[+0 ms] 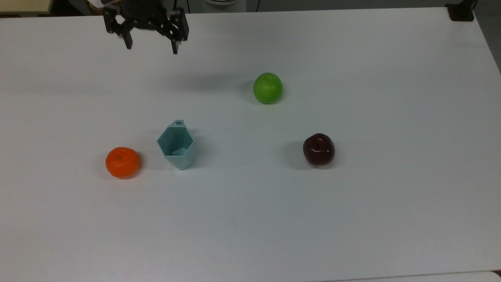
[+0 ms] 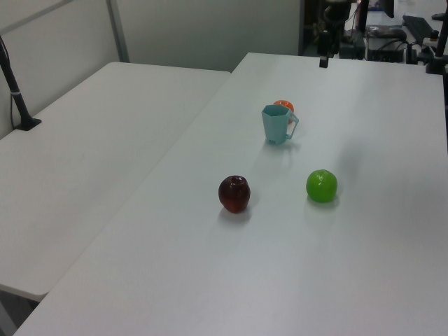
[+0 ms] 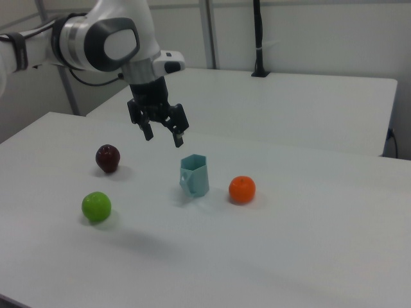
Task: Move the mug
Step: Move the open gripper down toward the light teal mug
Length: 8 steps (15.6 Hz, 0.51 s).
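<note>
Well apart: mug [image 1: 177,145], open gripper [image 1: 151,46]

You find no readable text, label, brand, number or sign anywhere here. The mug [image 1: 177,144] carries no print on its faces (nor does the white table [image 1: 352,219] under it), and the arm's pale casing [image 3: 106,38] shows no lettering you can make out.

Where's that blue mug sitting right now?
In the top view, the mug stands upright on the white table, just right of the orange, with nothing touching it.
</note>
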### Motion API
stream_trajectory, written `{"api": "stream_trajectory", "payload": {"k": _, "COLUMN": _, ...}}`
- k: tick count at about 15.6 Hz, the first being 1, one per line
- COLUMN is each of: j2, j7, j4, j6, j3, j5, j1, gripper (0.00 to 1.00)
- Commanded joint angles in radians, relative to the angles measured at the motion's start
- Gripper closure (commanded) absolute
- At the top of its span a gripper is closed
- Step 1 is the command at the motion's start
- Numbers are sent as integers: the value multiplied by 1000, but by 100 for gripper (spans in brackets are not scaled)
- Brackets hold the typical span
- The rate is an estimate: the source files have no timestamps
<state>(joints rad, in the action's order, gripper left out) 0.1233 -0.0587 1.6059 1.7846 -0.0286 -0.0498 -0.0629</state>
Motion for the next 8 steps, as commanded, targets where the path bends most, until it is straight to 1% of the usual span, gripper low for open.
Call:
{"api": "stream_trajectory", "payload": {"k": 1, "j2": 5, "j7": -30, "j4": 17, "j6": -13, "j3": -13, "j5": 34, "j1": 6, "gripper": 0}}
{"api": "stream_trajectory", "payload": {"k": 5, "j2": 13, "j7": -30, "j4": 19, "j6": -2, "j3": -11, "j5": 36, "j1": 6, "gripper": 0}}
{"api": "stream_trajectory", "payload": {"k": 8, "j2": 39, "j7": -30, "j4": 20, "j6": 15, "j3": -11, "j5": 36, "j1": 12, "gripper": 0}}
